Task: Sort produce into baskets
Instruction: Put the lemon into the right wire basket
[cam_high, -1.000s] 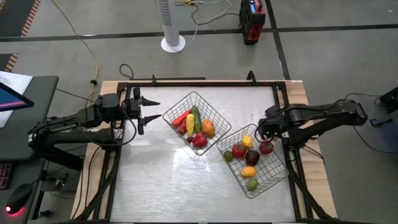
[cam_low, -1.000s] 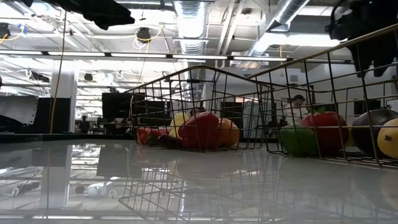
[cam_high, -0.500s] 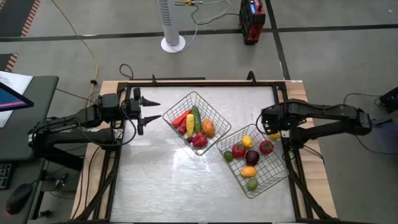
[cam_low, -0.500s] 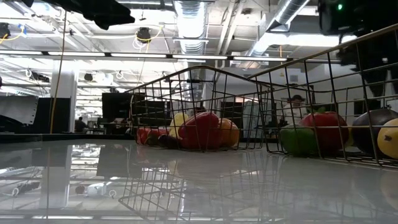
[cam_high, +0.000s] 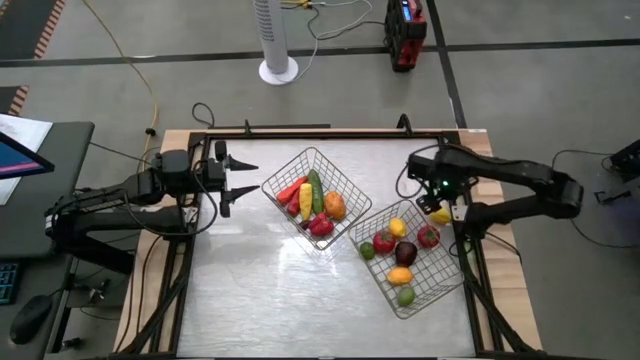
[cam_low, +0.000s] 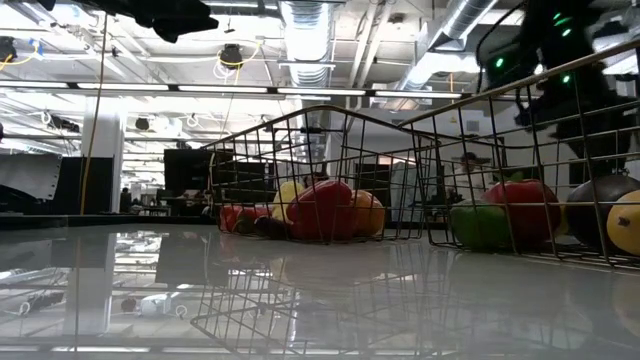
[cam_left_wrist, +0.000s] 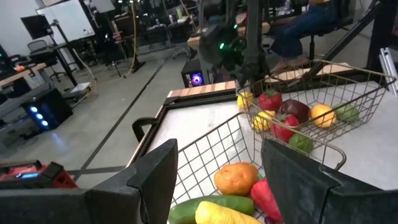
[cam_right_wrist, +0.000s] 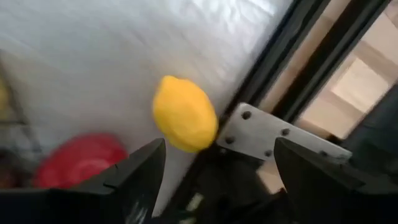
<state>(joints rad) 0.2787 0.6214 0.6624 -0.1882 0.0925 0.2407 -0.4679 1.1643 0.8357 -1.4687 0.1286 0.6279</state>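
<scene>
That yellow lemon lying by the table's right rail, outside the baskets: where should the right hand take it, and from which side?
Take the lemon across its narrow middle, coming straight down from above. It lies on its side against the frame rail, so a sideways approach looks blocked there. The right hand hangs open above it, so little repositioning seems needed.

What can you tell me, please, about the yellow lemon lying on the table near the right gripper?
The lemon is a small, smooth, bright yellow toy fruit, oval with tapered ends, plastic by the look of it. It lies on the white table, outside both baskets, beside the dark frame rail at the table's right edge and close to the fruit basket. The right gripper hangs above it with open jaws and does not hold it. In the high view the lemon shows partly under that arm.
</scene>
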